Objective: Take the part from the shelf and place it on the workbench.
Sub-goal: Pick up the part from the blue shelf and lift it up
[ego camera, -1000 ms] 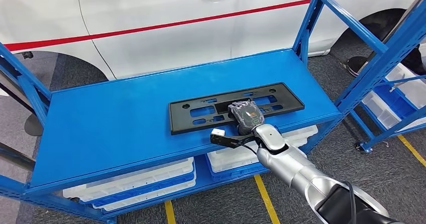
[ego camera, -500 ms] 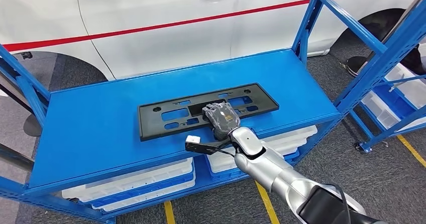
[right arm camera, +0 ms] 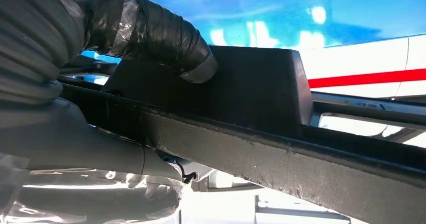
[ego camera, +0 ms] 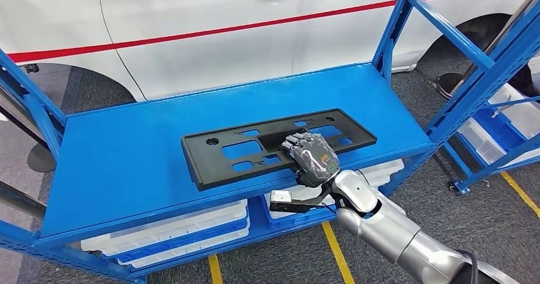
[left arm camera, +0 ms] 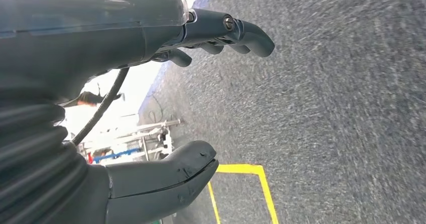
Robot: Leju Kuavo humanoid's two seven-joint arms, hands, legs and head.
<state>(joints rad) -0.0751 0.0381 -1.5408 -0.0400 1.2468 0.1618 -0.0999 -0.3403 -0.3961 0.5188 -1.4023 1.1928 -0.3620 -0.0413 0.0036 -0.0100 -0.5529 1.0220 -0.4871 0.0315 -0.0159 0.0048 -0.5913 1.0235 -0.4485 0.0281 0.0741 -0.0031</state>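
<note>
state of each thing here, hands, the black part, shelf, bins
right robot hand: grips the black plate's near edge
left robot hand: holds nothing, fingers apart, above grey floor
black plate: held, near edge past the shelf front; lifted or not, cannot tell
blue shelf: bare around the plate
white bins: stowed on the lower level

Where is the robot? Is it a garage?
Probably a car workshop or factory: a white car stands behind blue shelves, and the right hand holds a black car part.
</note>
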